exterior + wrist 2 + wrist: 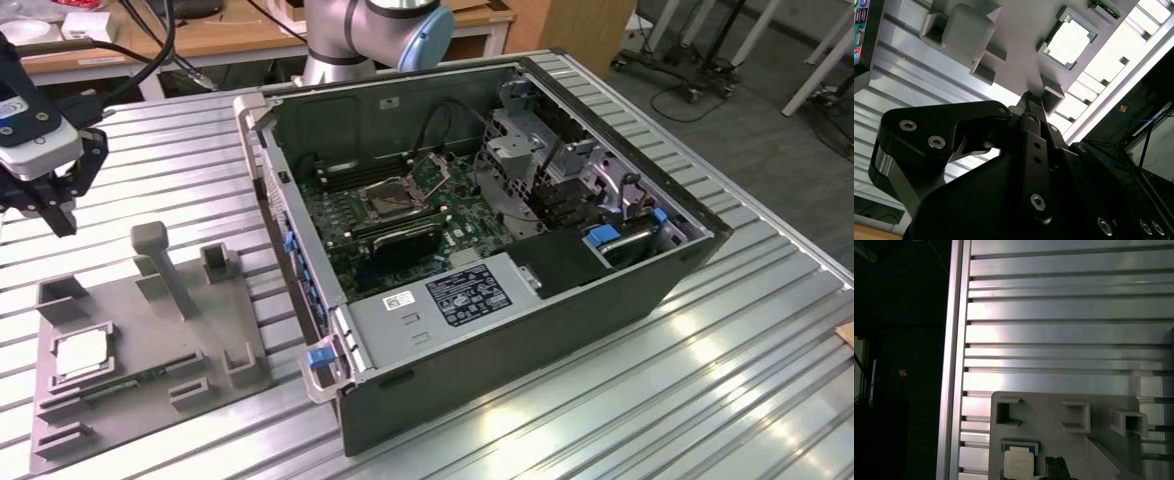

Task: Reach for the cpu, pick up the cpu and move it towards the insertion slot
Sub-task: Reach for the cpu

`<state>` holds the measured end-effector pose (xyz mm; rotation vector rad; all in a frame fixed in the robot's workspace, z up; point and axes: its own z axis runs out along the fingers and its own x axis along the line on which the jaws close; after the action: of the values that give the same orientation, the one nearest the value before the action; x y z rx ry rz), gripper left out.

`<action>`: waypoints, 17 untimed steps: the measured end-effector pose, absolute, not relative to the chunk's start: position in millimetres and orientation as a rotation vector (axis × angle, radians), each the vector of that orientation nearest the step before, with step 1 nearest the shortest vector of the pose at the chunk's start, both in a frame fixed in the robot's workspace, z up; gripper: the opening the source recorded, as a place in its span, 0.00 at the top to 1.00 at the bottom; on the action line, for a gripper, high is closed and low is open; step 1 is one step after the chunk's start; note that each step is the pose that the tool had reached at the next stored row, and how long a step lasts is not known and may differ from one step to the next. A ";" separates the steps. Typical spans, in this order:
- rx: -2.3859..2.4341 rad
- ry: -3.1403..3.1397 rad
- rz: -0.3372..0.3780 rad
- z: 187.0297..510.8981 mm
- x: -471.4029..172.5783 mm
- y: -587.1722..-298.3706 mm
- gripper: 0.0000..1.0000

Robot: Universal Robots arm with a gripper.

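The gripper (60,226) is hanging in the air with its two dark fingers pressed together and nothing between them. It is pointing down toward the grey fixture plate (150,338) and is well apart from its surface. In both wrist views the closed fingertips (1029,96) (1056,466) are showing over the plate (1019,25) (1054,437), near its small raised blocks. The cpu (80,356) is lying flat in a square recess of that plate with its pale metal top facing up, untouched and apart from the gripper. It is also showing in the second wrist view (1070,42) and the first wrist view (1018,464). A narrow green memory stick (127,382) is resting on the same plate, just beside the cpu's recess, and an upright grey post (158,265) is rising from the plate's middle. The plate is sitting on a slatted aluminium table (174,170). Toward the exterior view's right of the plate, an open computer case (534,330) is lying on its side, and the insertion slot (387,198) is sitting on the board inside it, well apart from the plate.
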<state>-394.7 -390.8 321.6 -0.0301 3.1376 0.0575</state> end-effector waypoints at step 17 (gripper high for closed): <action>-0.030 3.138 0.056 308.2 -398.4 -391.4 0.90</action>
<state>-398.4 -391.4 308.2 -0.0302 3.1377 0.0565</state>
